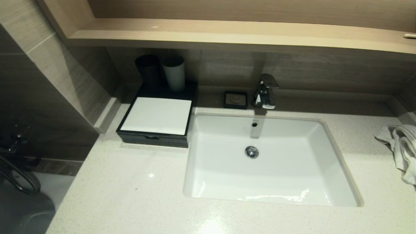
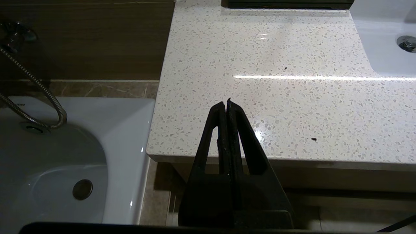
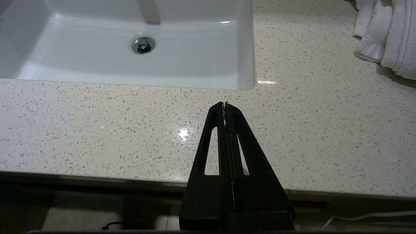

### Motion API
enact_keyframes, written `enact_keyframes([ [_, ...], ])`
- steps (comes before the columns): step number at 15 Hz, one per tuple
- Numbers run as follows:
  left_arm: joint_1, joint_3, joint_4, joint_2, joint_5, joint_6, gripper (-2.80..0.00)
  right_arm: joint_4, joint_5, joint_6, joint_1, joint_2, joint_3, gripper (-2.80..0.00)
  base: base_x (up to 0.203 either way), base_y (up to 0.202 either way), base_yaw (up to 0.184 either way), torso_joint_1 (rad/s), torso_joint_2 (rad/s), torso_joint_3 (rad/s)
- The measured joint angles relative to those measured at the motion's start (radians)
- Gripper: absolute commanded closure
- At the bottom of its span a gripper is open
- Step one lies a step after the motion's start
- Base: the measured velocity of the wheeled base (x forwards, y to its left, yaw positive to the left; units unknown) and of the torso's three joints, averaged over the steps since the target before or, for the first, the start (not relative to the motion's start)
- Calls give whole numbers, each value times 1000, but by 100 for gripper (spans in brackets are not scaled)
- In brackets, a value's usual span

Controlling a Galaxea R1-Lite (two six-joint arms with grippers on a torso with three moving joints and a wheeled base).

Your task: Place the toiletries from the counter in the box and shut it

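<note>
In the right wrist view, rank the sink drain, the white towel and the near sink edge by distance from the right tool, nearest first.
The right tool is shut, over the counter's front strip.
1. Near sink edge: just beyond the tips.
2. Sink drain: farther in, on the basin floor.
3. White towel: out by the counter's far corner, on the other side from the drain.

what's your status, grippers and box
Left gripper shut, empty, at counter front edge. Right gripper shut, empty, before sink. Box closed, left of sink. No toiletries in view; nothing blocking.
</note>
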State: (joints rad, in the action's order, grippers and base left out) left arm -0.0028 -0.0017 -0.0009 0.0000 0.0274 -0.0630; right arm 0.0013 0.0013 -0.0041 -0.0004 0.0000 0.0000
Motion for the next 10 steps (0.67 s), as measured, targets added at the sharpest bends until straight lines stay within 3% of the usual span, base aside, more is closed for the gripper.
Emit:
enact_keyframes([
  [10, 0, 0, 0, 0, 0, 0, 0, 1, 0, -5, 0, 0, 0, 0, 0, 0, 0, 0, 0, 0],
])
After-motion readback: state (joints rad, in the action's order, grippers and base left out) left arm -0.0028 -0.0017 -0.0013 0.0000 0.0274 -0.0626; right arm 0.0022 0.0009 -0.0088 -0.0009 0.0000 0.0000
